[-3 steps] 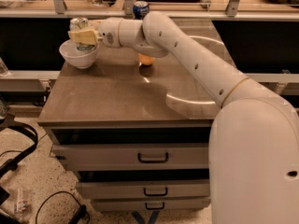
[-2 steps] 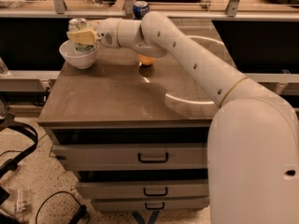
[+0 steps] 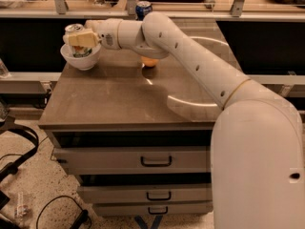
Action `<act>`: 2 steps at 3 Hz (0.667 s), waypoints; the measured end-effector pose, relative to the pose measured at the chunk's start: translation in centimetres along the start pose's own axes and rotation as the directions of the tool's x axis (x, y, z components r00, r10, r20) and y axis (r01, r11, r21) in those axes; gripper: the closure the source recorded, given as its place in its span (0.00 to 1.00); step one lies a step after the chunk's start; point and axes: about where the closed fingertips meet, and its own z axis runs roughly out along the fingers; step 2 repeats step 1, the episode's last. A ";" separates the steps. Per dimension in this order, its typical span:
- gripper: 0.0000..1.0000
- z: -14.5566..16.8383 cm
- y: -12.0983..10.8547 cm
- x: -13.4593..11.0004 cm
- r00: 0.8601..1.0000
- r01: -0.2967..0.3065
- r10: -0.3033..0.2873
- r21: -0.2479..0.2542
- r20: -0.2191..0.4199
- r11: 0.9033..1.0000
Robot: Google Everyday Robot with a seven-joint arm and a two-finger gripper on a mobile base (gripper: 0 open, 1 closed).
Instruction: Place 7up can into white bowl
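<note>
The 7up can (image 3: 73, 30), silver-white with a silver top, stands upright with its lower part inside the white bowl (image 3: 81, 60) at the far left corner of the brown cabinet top (image 3: 114, 99). My gripper (image 3: 82, 38) reaches in from the right, and its cream fingers (image 3: 85, 37) are open around the can's body just above the bowl's rim. The can's middle is hidden by the fingers.
A dark blue can (image 3: 143, 8) stands at the back edge behind my arm. An orange object (image 3: 150, 62) sits under my forearm. The cabinet has drawers (image 3: 156, 161) in front. Cables (image 3: 57, 209) lie on the floor at the left.
</note>
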 end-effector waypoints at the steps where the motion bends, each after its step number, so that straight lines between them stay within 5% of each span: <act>1: 0.00 0.1 0.0 0.0 1.000 0.000 0.000 -0.001 0.000 1.000; 2: 0.00 0.1 0.0 0.0 1.000 0.000 0.000 -0.001 0.000 1.000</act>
